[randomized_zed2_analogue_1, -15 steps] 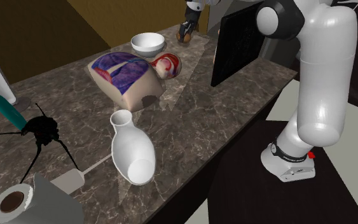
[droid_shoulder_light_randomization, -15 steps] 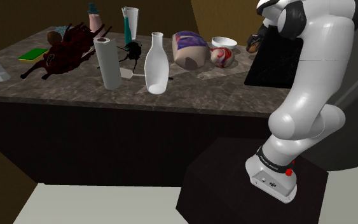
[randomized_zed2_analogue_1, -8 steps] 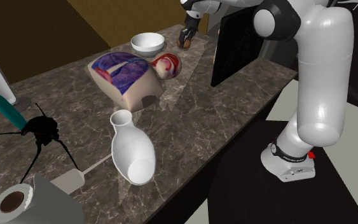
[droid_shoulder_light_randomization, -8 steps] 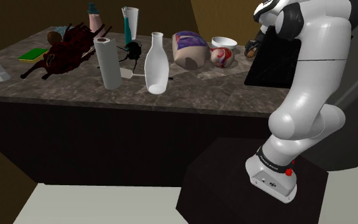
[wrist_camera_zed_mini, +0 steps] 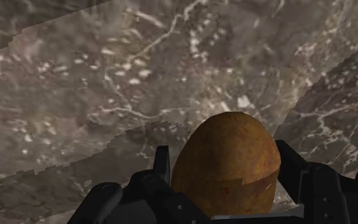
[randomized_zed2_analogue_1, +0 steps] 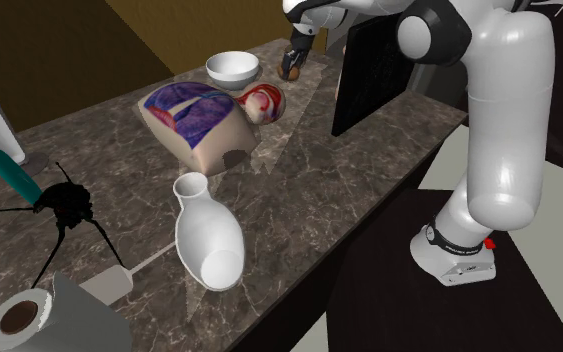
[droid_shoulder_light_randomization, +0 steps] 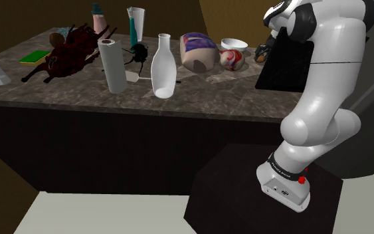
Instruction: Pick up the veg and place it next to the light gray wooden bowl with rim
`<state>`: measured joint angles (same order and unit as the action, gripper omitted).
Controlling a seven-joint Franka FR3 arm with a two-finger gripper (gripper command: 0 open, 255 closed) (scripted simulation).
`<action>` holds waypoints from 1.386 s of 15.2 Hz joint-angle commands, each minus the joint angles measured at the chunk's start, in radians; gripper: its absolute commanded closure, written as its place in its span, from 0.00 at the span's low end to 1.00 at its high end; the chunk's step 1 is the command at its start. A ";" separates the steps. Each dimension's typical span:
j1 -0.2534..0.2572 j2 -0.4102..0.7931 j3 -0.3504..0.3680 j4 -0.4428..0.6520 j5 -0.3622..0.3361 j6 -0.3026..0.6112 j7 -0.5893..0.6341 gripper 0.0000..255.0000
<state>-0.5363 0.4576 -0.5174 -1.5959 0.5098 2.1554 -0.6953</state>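
Wrist view shows my pincer (wrist_camera_zed_mini: pixel 224 159) closed on the potato (wrist_camera_zed_mini: pixel 226 167), a brown, egg-shaped lump clasped between the two black fingers (wrist_camera_zed_mini: pixel 161 164), with the marbled counter (wrist_camera_zed_mini: pixel 107 83) beyond it. In the second exterior view the potato (randomized_zed2_analogue_1: pixel 291 70) hangs low over the counter's far end, near the white bowl (randomized_zed2_analogue_1: pixel 233 67) but apart from it. Whether it touches the stone I cannot tell.

My worry is the grip. The skin is rounded and looks smooth, and the fingers seem to press on its curved flanks, so a quick swing could squeeze it out like a pip. The black upright panel (randomized_zed2_analogue_1: pixel 369 75) stands just beside my wrist, and a careless turn could clip it. Coming in too close at the bowl could nudge it, or the red-and-white ball (randomized_zed2_analogue_1: pixel 261 102) near it. Let go from any height, so round a thing may roll away from the bowl.
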 commanded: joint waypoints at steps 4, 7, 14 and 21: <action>-0.001 0.005 0.001 -0.002 0.000 0.000 0.000 0.00; -0.004 0.011 0.002 0.006 0.003 -0.003 -0.002 0.00; 0.006 -0.064 -0.026 0.021 -0.046 -0.083 0.026 0.00; 0.006 -0.064 -0.026 0.021 -0.046 -0.083 0.026 0.00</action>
